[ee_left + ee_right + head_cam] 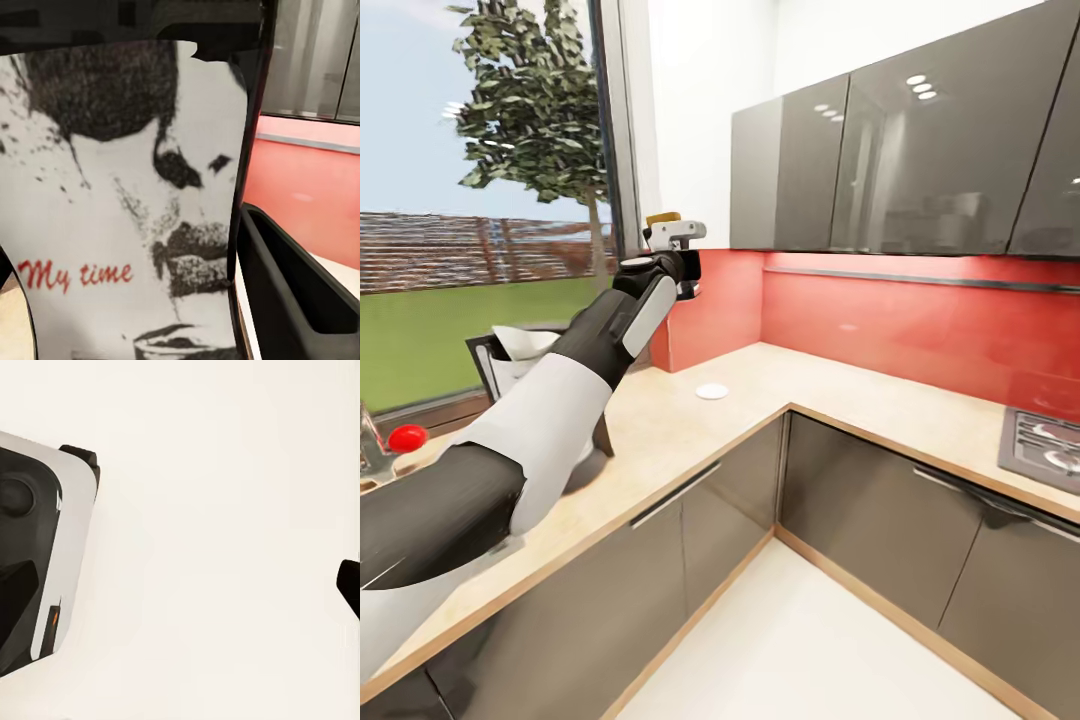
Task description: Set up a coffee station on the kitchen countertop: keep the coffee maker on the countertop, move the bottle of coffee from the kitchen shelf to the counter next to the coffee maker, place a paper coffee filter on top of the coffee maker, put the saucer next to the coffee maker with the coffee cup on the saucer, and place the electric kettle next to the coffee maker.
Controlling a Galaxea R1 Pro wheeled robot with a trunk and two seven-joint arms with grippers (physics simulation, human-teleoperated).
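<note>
The bottle of coffee [663, 218] is held up in the air near the window corner, well above the kitchen countertop [840, 390]. My left gripper [672, 250] is shut on it; its yellow-gold lid sticks out above the fingers. Up close, in the left wrist view, I see the bottle's [127, 210] white label with a black face and "My time", and one black finger [300, 300] beside it. The saucer [711, 391] lies bare on the counter near the corner. The coffee maker [492, 358] stands behind my left arm, mostly hidden. My right gripper [180, 592] hangs open over pale floor.
A red knob [407, 437] beside a metal faucet shows at the far left edge. Glossy grey wall cabinets [900, 160] hang over a red backsplash [880, 320]. A cooktop [1045, 445] sits in the counter at the right. The counter forms an L around open floor [810, 640].
</note>
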